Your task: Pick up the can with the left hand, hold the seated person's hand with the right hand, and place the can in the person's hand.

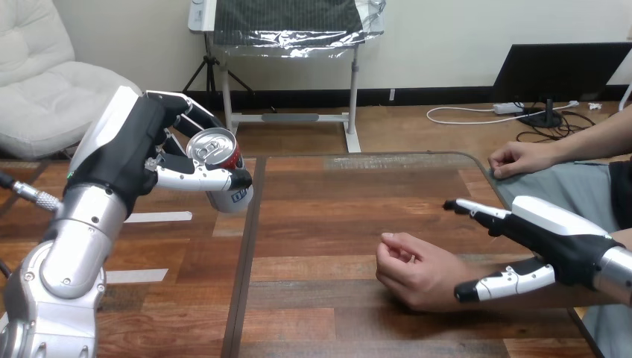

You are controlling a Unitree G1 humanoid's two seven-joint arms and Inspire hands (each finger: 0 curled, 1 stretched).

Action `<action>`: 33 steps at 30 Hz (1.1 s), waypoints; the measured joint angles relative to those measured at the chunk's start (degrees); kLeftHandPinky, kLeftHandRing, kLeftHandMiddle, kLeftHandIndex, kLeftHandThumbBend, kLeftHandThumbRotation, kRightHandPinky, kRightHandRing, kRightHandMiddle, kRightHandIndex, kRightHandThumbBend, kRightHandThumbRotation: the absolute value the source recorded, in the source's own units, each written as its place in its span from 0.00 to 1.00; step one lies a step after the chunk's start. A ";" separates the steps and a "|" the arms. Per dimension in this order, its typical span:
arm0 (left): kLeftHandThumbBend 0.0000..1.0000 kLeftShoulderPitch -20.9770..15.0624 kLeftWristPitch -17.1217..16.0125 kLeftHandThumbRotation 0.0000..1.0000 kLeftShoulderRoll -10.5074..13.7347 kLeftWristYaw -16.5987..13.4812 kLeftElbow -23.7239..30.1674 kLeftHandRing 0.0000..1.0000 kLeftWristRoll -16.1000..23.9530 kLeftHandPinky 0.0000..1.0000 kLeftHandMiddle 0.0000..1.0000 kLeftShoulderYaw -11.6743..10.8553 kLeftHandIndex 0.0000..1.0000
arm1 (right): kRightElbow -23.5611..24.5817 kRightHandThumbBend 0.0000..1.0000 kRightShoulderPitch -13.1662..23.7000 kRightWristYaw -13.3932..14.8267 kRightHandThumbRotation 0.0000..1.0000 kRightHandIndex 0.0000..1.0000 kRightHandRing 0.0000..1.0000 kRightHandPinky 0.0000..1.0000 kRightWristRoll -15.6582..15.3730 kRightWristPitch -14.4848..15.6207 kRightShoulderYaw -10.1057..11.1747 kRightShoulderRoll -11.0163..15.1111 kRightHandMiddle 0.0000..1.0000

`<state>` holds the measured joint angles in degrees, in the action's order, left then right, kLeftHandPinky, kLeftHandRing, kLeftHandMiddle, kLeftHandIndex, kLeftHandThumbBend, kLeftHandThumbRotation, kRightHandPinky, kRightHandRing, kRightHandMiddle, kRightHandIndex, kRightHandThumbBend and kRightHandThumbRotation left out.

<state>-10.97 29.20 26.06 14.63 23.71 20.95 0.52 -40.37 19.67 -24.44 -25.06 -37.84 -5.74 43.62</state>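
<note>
Table (335, 224): reddish-brown wood in planks of uneven tone, some lighter and orange, some darker, with fine streaked grain and a dark border strip along the edge. Can (221, 168): silver top, red upper side, white lower side with a small blue mark. Left hand (141, 149): black body, white shell on the back, black and white alternating along the jointed lengths. Left forearm (82, 239): polished silver, with a small green dot near the wrist. Right hand (551, 239): black, with a glossy white shell and white segments ending in black tips. Right forearm (617, 272): silver.
</note>
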 measured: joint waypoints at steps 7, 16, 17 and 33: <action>0.61 0.00 -0.01 0.00 -0.07 0.00 0.30 0.27 -0.06 0.19 0.36 0.01 0.45 | -2.26 1.00 2.36 -0.04 0.67 0.97 0.98 1.00 -2.14 -0.39 -1.99 1.33 0.96; 0.61 0.00 -0.02 0.00 -0.07 -0.03 0.32 0.26 -0.06 0.18 0.36 0.00 0.45 | -5.15 1.00 4.49 0.23 0.67 0.95 0.97 1.00 -4.20 -1.52 -3.83 2.01 0.95; 0.61 0.00 -0.03 0.00 -0.07 -0.03 0.32 0.26 -0.07 0.18 0.35 0.00 0.45 | -5.45 1.00 4.68 0.31 0.67 0.95 0.97 1.00 -4.44 -1.70 -4.05 2.05 0.95; 0.61 0.00 -0.19 0.00 -0.07 -0.03 0.32 0.27 -0.14 0.19 0.36 0.00 0.46 | -9.65 1.00 8.02 3.87 0.59 0.96 0.97 1.00 -10.12 -3.80 -8.15 3.61 0.96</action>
<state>-10.97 29.01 25.99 14.60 24.03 20.81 0.52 -50.02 27.68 -20.58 -35.18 -41.64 -13.89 47.23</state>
